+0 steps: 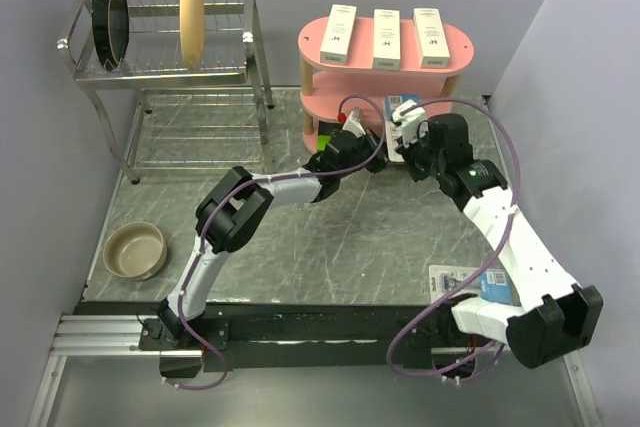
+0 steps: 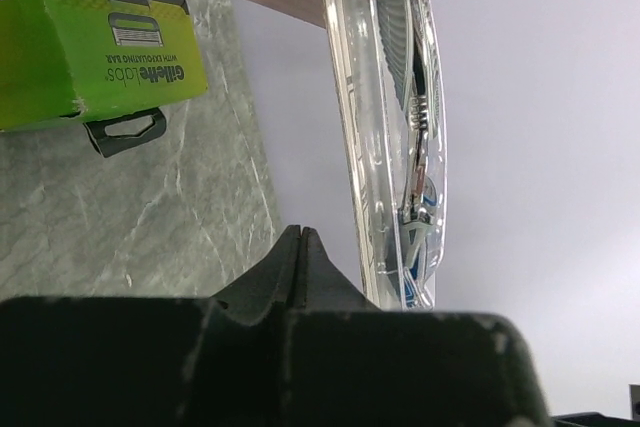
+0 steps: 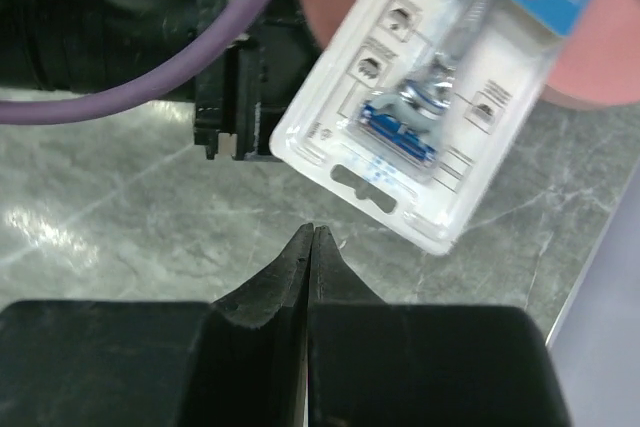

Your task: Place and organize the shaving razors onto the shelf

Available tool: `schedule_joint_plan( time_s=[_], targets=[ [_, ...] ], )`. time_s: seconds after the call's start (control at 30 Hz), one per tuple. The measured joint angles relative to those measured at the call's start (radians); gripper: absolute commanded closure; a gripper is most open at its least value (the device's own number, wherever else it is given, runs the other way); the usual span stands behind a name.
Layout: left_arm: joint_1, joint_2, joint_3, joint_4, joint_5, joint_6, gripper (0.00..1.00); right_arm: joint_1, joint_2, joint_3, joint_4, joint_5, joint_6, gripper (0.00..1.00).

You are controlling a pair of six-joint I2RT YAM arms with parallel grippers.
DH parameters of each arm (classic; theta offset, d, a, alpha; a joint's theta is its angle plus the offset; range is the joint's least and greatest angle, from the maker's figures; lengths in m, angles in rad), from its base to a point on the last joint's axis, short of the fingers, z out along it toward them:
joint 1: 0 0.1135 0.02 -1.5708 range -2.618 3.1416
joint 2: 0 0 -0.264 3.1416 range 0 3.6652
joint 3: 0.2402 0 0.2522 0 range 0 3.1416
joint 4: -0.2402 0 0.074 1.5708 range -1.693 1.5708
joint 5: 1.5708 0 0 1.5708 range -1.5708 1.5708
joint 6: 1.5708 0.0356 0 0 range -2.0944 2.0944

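The pink shelf (image 1: 460, 47) carries three slim white boxes (image 1: 386, 39) side by side on its top board. A clear blister pack with a blue card (image 1: 400, 115) lies on a lower board and overhangs its front edge; it also shows in the right wrist view (image 3: 440, 87) and edge-on in the left wrist view (image 2: 400, 127). A black-and-lime-green box (image 2: 100, 57) sits at the shelf's foot. My left gripper (image 2: 300, 232) is shut and empty, just short of the blister pack. My right gripper (image 3: 313, 232) is shut and empty, just in front of that pack. A second blister pack (image 1: 470, 282) lies by the right arm's base.
A metal dish rack (image 1: 170, 67) with black pans and a tan plate stands at the back left. A tan bowl (image 1: 134, 250) sits at the front left. The two grippers (image 1: 378, 159) (image 1: 408, 145) are close together in front of the shelf. A wall runs along the right.
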Motion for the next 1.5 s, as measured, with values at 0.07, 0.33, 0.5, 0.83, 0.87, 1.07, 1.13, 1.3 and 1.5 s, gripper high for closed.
schedule_joint_plan(
  time_s=[0.07, 0.33, 0.5, 0.83, 0.87, 1.07, 1.13, 1.3, 1.5],
  targets=[
    [0.000, 0.000, 0.001, -0.003, -0.001, 0.000, 0.99, 0.000, 0.031, 0.015, -0.021, -0.011, -0.023, 1.00],
    [0.001, 0.000, 0.004, -0.009, -0.002, 0.000, 0.99, 0.000, 0.134, 0.049, -0.092, -0.008, -0.090, 1.00],
    [0.002, 0.000, 0.005, -0.011, -0.002, 0.000, 0.99, 0.000, 0.163, 0.063, -0.109, 0.027, -0.122, 1.00],
    [0.002, 0.000, 0.006, -0.014, -0.002, 0.000, 0.99, -0.016, 0.240, 0.066, -0.104, 0.101, -0.160, 1.00],
    [0.003, 0.000, 0.007, -0.015, -0.002, 0.000, 0.99, -0.016, 0.245, 0.066, -0.103, 0.106, -0.165, 1.00],
    [0.016, 0.000, 0.011, -0.022, 0.000, -0.003, 0.99, -0.017, 0.261, 0.092, -0.073, 0.132, -0.185, 1.00],
    [0.019, 0.000, 0.011, -0.022, 0.000, -0.003, 0.99, -0.017, 0.273, 0.113, -0.053, 0.140, -0.190, 1.00],
    [0.022, -0.001, 0.011, -0.022, 0.000, -0.003, 0.99, -0.017, 0.300, 0.148, -0.019, 0.148, -0.198, 1.00],
    [0.030, -0.023, -0.011, -0.030, 0.000, -0.009, 0.99, -0.017, 0.340, 0.183, 0.009, 0.148, -0.198, 1.00]
  ],
)
